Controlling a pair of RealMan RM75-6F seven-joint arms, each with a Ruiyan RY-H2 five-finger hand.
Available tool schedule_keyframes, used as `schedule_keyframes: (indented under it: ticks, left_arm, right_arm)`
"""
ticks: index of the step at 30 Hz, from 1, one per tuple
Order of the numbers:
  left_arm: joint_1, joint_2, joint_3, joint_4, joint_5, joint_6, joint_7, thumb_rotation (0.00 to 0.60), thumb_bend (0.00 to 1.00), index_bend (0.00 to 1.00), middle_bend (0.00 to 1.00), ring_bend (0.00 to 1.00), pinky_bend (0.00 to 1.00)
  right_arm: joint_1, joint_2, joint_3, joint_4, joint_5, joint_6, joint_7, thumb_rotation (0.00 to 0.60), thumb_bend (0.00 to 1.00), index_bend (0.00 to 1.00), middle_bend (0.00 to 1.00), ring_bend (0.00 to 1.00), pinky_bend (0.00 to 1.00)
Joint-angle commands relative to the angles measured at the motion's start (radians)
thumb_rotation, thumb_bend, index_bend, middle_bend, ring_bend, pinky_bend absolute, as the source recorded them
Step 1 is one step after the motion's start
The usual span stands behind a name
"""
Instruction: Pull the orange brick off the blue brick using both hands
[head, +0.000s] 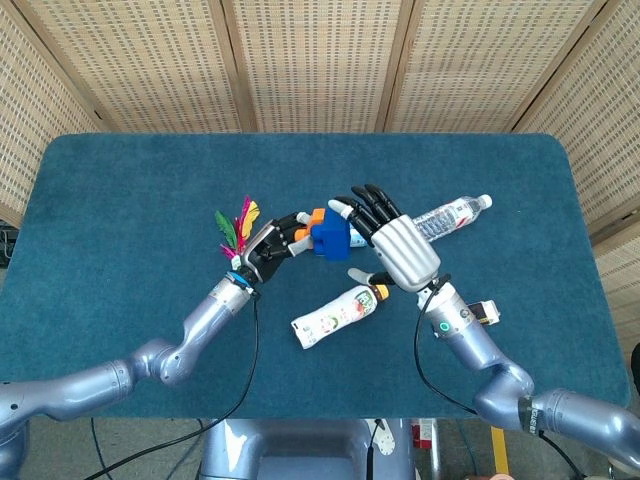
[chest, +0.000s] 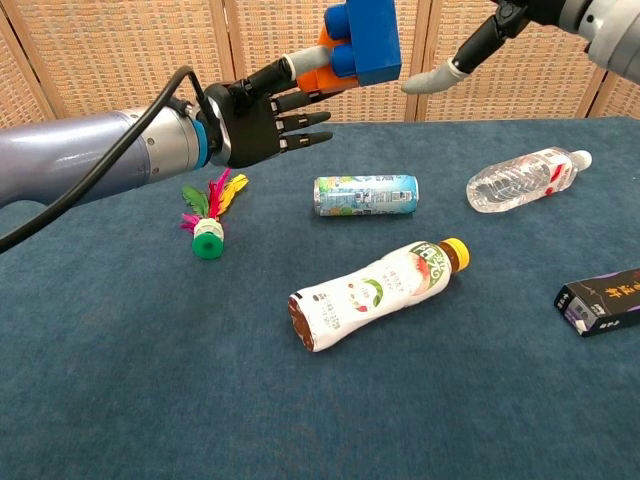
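My left hand (head: 272, 247) (chest: 258, 120) holds the joined bricks up in the air above the table's middle. It pinches the orange brick (head: 312, 226) (chest: 322, 68), and the blue brick (head: 329, 235) (chest: 366, 40) sticks out to the right of it. My right hand (head: 388, 242) hovers just right of the blue brick, fingers spread and empty, fingertips close to the brick without gripping it. The chest view shows only one finger (chest: 440, 74) of the right hand, pointing at the blue brick.
A teal can (chest: 366, 195), a white drink bottle with a yellow cap (chest: 375, 291), a clear water bottle (chest: 525, 178), a dark box (chest: 603, 301) and a feathered shuttlecock (chest: 208, 215) lie on the blue table (head: 120, 200).
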Motion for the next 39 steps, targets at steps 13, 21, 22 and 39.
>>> schedule_keyframes:
  ticks: [13,21,22,39]
  left_arm:
    - [0.015,-0.004,-0.012,0.006,0.017,-0.019,-0.012,0.600,0.47,0.63,0.56,0.00,0.00]
    - [0.027,-0.006,-0.016,0.007,0.032,-0.029,-0.039,0.600,0.47,0.64,0.57,0.00,0.00]
    - [0.027,-0.006,-0.016,0.007,0.034,-0.030,-0.039,0.600,0.47,0.64,0.57,0.00,0.00]
    - [0.028,-0.023,-0.013,0.026,0.049,-0.042,-0.053,0.600,0.48,0.64,0.57,0.00,0.00]
  right_arm:
    - [0.027,-0.051,0.002,0.054,0.021,0.041,-0.012,0.600,0.00,0.31,0.27,0.00,0.00]
    - [0.042,-0.073,-0.004,0.080,0.043,0.031,-0.036,0.600,0.00,0.31,0.27,0.00,0.00]
    - [0.043,-0.075,-0.004,0.082,0.044,0.032,-0.036,0.600,0.00,0.31,0.28,0.00,0.00]
    - [0.062,-0.124,-0.001,0.118,0.063,0.051,-0.029,0.600,0.10,0.51,0.47,0.04,0.00]
